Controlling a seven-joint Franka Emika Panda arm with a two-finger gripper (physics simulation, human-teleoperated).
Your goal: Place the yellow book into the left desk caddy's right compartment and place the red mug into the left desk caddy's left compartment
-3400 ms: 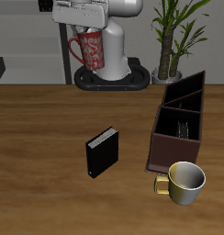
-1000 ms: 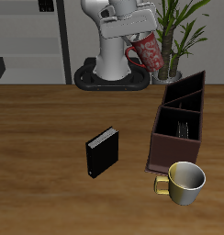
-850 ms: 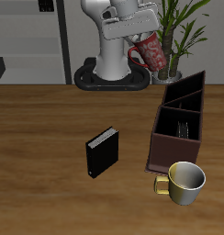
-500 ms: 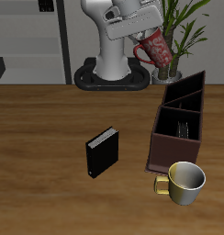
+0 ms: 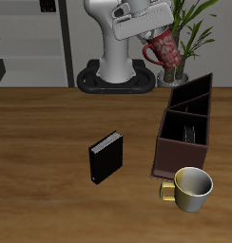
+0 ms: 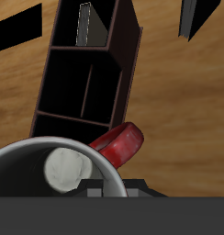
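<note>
Red mug (image 5: 164, 48), one, hangs tilted in the gripper (image 5: 146, 30), which clamps its rim, high above one left desk caddy (image 5: 185, 126). One gold mug (image 5: 189, 187) and one black book (image 5: 105, 158) sit on the table (image 5: 42, 142).

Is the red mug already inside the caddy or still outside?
Outside: the red mug hangs tilted in the tool, above the left desk caddy.

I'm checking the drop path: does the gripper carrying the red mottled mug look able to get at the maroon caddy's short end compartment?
Probably yes: the gripper holds the red mug high, the left compartment is open-topped, and nothing blocks it.
</note>
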